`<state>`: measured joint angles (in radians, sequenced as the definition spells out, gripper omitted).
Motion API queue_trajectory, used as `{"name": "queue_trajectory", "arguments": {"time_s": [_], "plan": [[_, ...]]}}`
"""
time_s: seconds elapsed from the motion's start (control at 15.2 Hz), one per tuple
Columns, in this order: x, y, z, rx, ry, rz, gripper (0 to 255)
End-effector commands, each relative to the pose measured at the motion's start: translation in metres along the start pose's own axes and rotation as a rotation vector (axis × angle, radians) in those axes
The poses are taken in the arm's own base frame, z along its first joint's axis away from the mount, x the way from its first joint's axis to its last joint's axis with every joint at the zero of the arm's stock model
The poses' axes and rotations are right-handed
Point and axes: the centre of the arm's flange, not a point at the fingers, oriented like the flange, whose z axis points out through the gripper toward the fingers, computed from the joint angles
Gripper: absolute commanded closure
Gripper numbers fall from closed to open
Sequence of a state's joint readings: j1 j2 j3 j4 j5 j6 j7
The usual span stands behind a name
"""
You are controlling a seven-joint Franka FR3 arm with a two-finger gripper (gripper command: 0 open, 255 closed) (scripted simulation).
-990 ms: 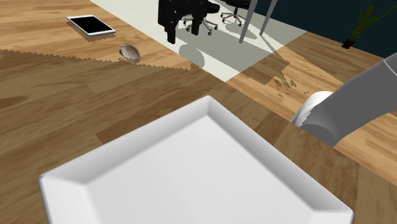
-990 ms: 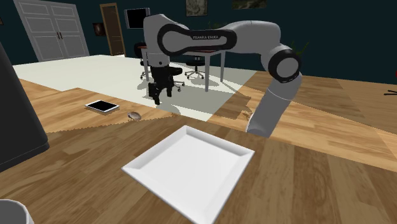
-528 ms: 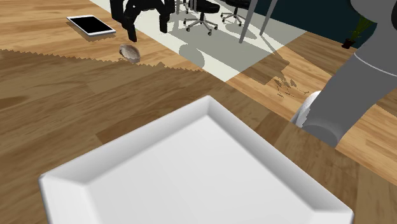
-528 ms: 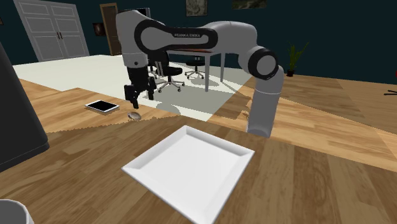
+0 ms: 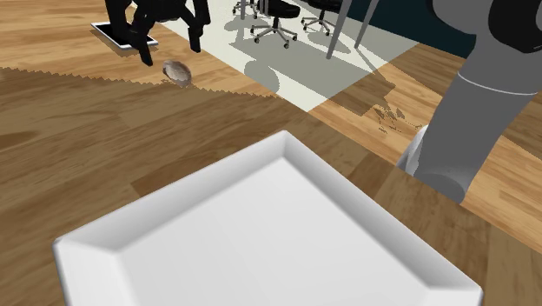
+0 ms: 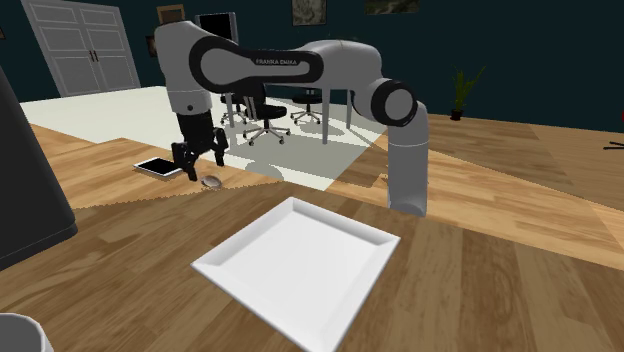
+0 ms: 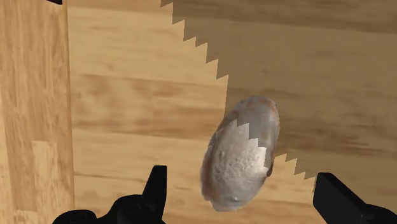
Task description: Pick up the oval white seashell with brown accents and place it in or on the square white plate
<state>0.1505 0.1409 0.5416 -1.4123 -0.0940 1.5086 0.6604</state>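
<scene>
The square white plate (image 5: 261,235) runs off the shoulder view's bottom edge, its near corners unseen. There one of the black fingers (image 5: 142,48) covers part of the tablet (image 5: 113,35). In the second exterior view the seashell (image 6: 211,182) is too small to show markings (a greyish speck on the surface (image 6: 480,290)).

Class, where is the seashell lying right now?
The seashell lies on the wooden surface at the shoulder view's upper left, beside the tablet, beneath the open gripper.
</scene>
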Motion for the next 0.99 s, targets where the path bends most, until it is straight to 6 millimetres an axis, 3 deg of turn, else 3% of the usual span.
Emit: {"name": "queue_trajectory", "arguments": {"time_s": [0.0, 0.13, 0.66, 0.73, 0.92], "plan": [[0.0, 0.0, 0.01, 0.0, 0.0, 0.0, 0], [0.0, 0.0, 0.024, 0.0, 0.0, 0.0, 0], [0.0, -0.001, 0.024, 0.0, 0.0, 0.0, 0], [0.0, -0.001, 0.024, 0.0, 0.0, 0.0, 255], [0.0, -0.001, 0.024, 0.0, 0.0, 0.0, 255]]}}
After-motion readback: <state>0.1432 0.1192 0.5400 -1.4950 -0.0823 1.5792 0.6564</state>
